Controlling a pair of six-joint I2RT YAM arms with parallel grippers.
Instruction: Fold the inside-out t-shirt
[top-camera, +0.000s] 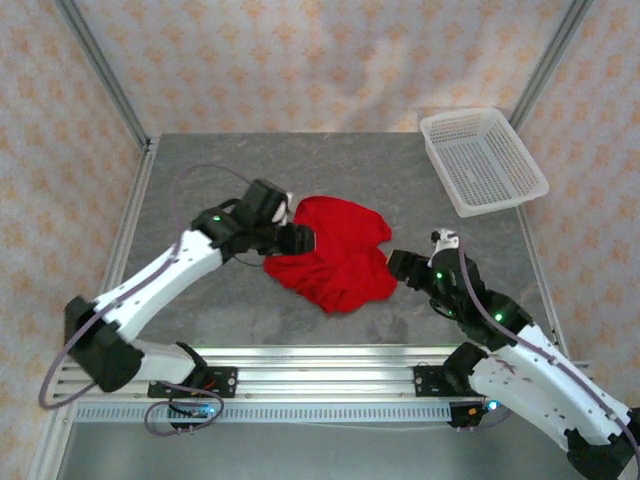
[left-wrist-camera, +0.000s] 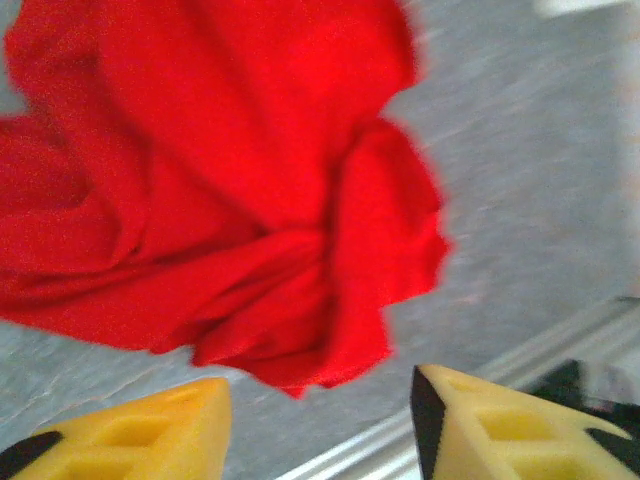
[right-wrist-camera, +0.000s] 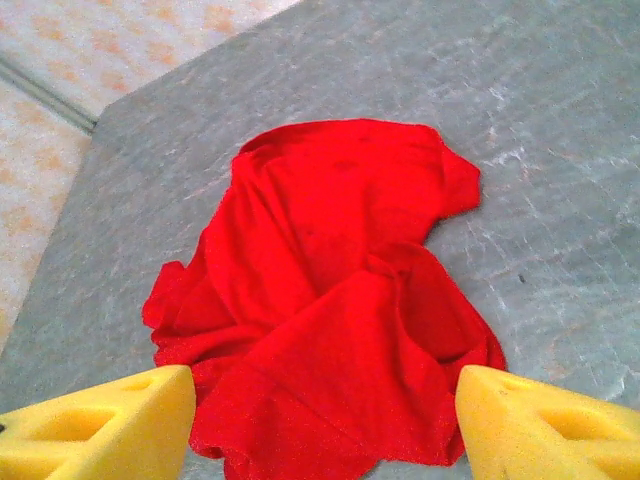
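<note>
**Item:** inside-out t-shirt (top-camera: 335, 255), plain bright red, short-sleeved.

**Location:** middle of the grey tabletop (top-camera: 200, 170), lying in a crumpled heap with overlapping folds. No hem, sleeve or collar can be made out with certainty.

**Handling (judged):** light, soft and limp. It will not hold a shape, sags when lifted, and layers are likely to drag along together. Not fragile, and it grips well.

**Where to take hold (judged):** at a free outer edge, such as the loose flap on the near right or the lobe at the far right. Pinch a single layer and pull outward to spread the cloth before any fold.

**Left fingers** (left-wrist-camera: 150, 430): yellow pads apart, nothing between them, above the heap's left part.

**Right fingers** (right-wrist-camera: 110, 425): spread wide, nothing clamped, near the heap's near-right edge.

**Surroundings:** white plastic mesh basket (top-camera: 500, 200) at the far right corner, well apart from the shirt. Aluminium rail (top-camera: 320, 355) along the near edge.

**Obstructions:** none around the shirt. Its own bunched layers are the main hindrance.
</note>
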